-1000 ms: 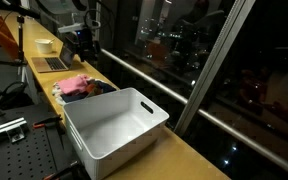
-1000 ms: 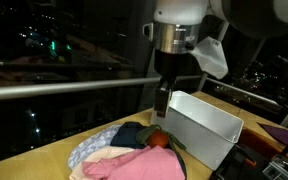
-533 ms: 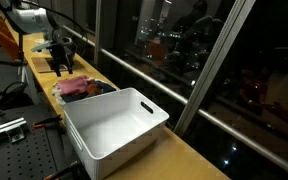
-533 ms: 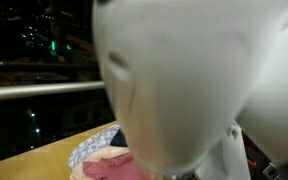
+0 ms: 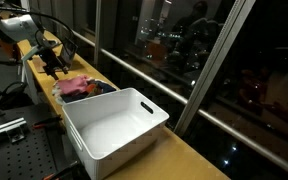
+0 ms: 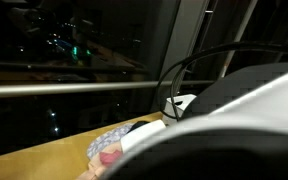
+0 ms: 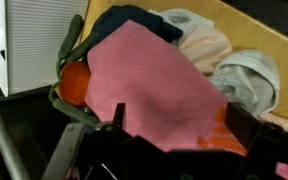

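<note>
Wrist view: gripper point(image 7: 169, 158) hung with jaws spread wide, grasping nothing, over the crumpled pink cloth point(image 7: 154, 85) that topped a heap of garments point(image 7: 234, 75) directly beneath it. Nothing lifted yet. Off to the gripper's side, the white plastic rectangular bin point(image 5: 114, 122) held no garment in an exterior view.

Night-time now, and this looks like a research lab high in an office building. In an exterior view, tall windows point(image 5: 169, 35) sweep from twelve to four o'clock, city lights glittering beyond. A long wooden counter point(image 5: 189, 152) hugs the glass. At eight o'clock sits a drilled metal breadboard point(image 5: 4, 130), typical lab kit.
</note>
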